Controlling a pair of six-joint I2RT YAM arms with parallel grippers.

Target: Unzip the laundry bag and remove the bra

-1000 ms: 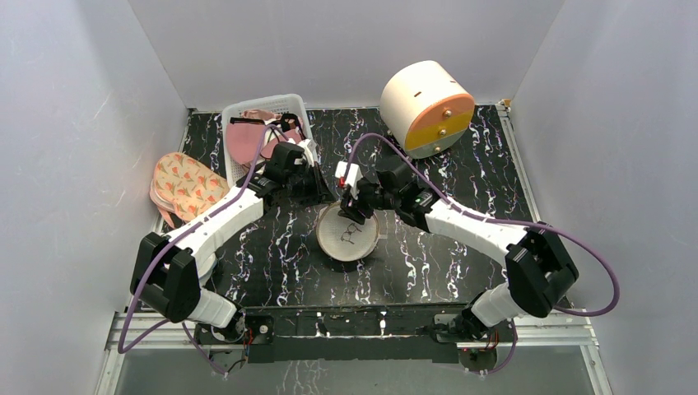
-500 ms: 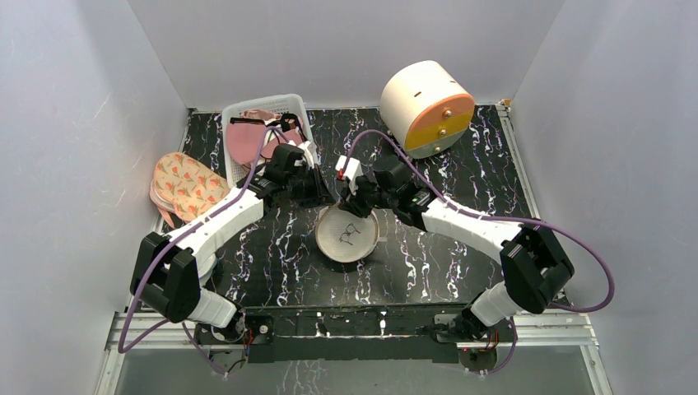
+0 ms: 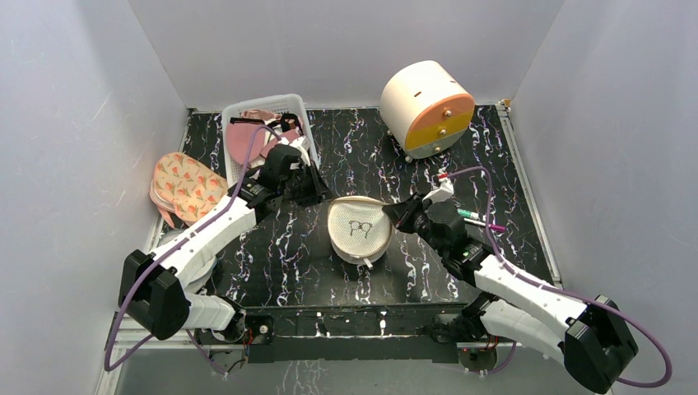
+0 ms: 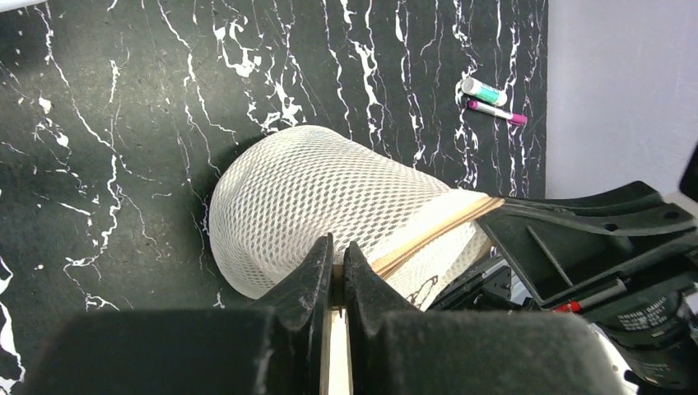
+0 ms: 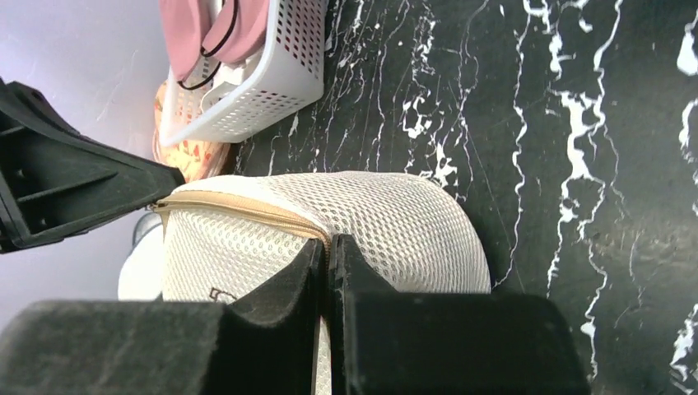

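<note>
White mesh forms the laundry bag (image 3: 358, 230), which sits at the middle of the black marbled table (image 3: 272, 247), held between the two hands. A glasses graphic is printed on its upward face. A tan zipper band (image 5: 239, 210) runs along the bag's edge from one hand to the other.

The left hand (image 4: 337, 265) is closed, with its fingers pinching the far-left edge of the bag at the zipper band. The right hand (image 5: 327, 247) is also closed, gripping the same band at the bag's right side. The contents of the bag cannot be made out through the mesh.

A white basket (image 3: 239, 111) holding pink garments (image 3: 247, 140) stands far left. A floral fabric item (image 3: 185, 183) lies at the left table edge. A round cream-and-orange drawer unit (image 3: 428, 107) stands far right. Two markers (image 3: 477, 220) lie right of the bag.
</note>
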